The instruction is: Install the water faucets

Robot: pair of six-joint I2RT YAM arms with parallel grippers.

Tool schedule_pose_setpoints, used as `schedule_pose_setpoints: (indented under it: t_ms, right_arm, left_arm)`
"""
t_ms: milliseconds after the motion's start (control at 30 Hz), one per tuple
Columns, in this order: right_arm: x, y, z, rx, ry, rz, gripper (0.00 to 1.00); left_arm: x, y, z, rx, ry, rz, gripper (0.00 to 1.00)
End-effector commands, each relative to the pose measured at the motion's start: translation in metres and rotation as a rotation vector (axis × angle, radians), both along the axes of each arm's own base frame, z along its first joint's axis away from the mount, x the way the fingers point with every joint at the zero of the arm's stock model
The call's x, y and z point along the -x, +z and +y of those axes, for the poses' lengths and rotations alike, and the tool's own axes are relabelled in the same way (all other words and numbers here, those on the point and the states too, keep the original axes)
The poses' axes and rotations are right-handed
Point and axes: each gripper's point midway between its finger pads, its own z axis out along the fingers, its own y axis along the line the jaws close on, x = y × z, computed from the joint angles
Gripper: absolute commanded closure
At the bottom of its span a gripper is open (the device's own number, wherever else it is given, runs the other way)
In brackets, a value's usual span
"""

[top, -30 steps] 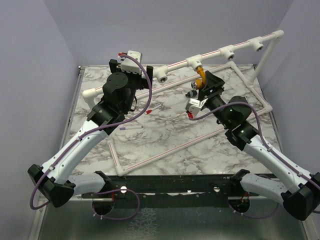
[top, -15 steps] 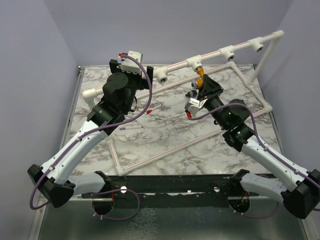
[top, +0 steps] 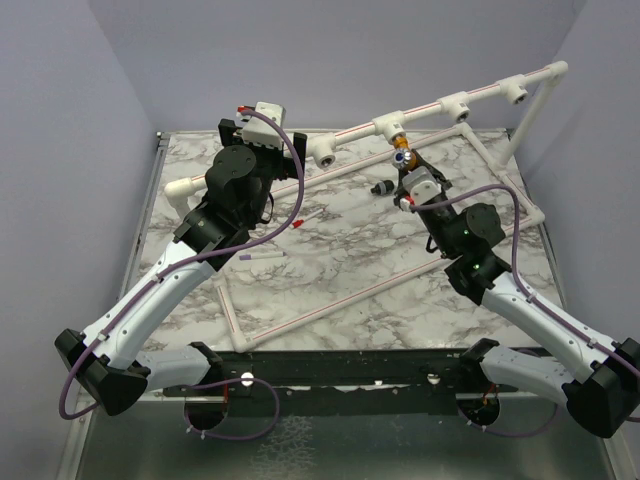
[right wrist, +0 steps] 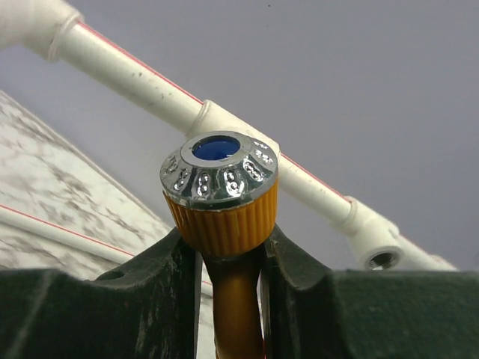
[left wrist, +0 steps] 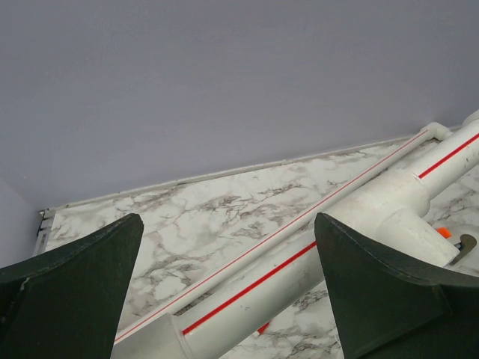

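A mustard-orange water faucet with a silver round cap and blue centre stands between my right gripper's jaws, which are shut on its stem just under the cap. From above, the faucet reaches up to a white tee socket on the raised pipe, and my right gripper sits right below it. My left gripper is wide open, and the white red-striped pipe runs between its fingers without touching them. In the top view it is at the pipe's left part.
More tee sockets sit along the raised pipe, one near the left arm. A small black part lies on the marble table. A thin white red-tipped stick and thin pipe frame also lie there.
My right gripper has rolled its wrist and closed on the faucet's stem. The left arm has not moved.
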Motion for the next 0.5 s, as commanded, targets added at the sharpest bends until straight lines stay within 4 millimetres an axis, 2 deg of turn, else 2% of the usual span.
schedule_pose_setpoints:
  t_ms: [0,300,467]
  right_arm:
    - [0.009,0.016,0.006,-0.408,0.107,0.135,1.0]
    - [0.009,0.026,0.014,-0.868,0.225,0.327,1.0]
    - [0.006,0.027,0.009,-1.163,0.254,0.424,1.0]
  left_arm:
    - [0.003,-0.026,-0.007,-0.063,-0.031,0.066,0.01]
    - [0.004,-0.026,-0.007,-0.064,-0.029,0.063,0.01]
    - [0.005,-0.025,-0.006,-0.06,-0.029,0.059,0.01]
